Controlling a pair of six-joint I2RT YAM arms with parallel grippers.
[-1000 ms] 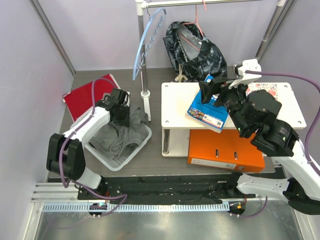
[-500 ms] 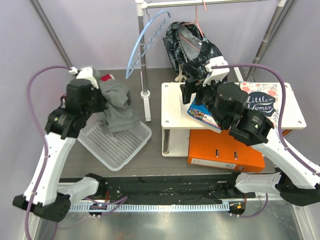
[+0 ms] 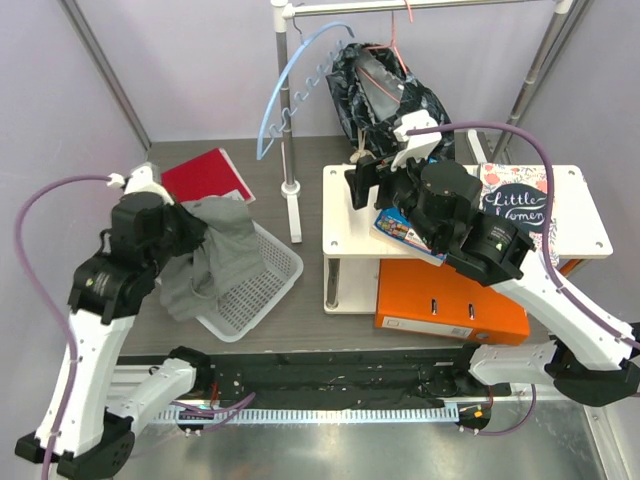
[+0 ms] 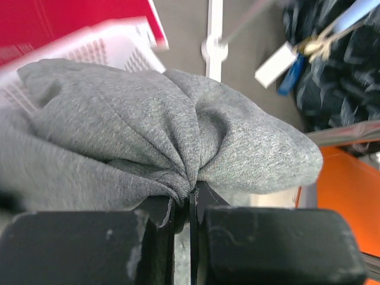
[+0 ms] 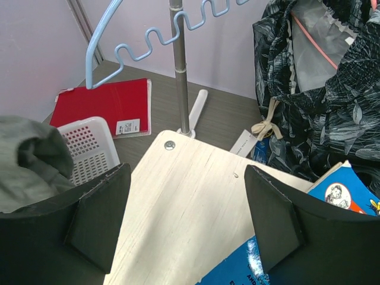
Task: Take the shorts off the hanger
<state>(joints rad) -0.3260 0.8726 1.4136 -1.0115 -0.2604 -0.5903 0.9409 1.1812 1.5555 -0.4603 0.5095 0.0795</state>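
Reaching for the shorts [image 3: 385, 100], I'd say: the right gripper [image 5: 187, 222] hovers wide open and empty over the white shelf [image 3: 345, 220], the shorts hanging just beyond it on the pink hanger [image 3: 398, 55]. Next it must pinch the fabric. The left gripper [image 4: 191, 208] (busy elsewhere) clamps a grey garment [image 4: 148, 130].

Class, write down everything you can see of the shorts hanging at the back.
The shorts are black fabric with a grey-white marbled print. They hang bunched and drooping from a thin pink-red hanger that runs through them. The hanger hooks over the metal rail. Cream drawstring cords dangle at the lower left in the right wrist view, beside a white tag.
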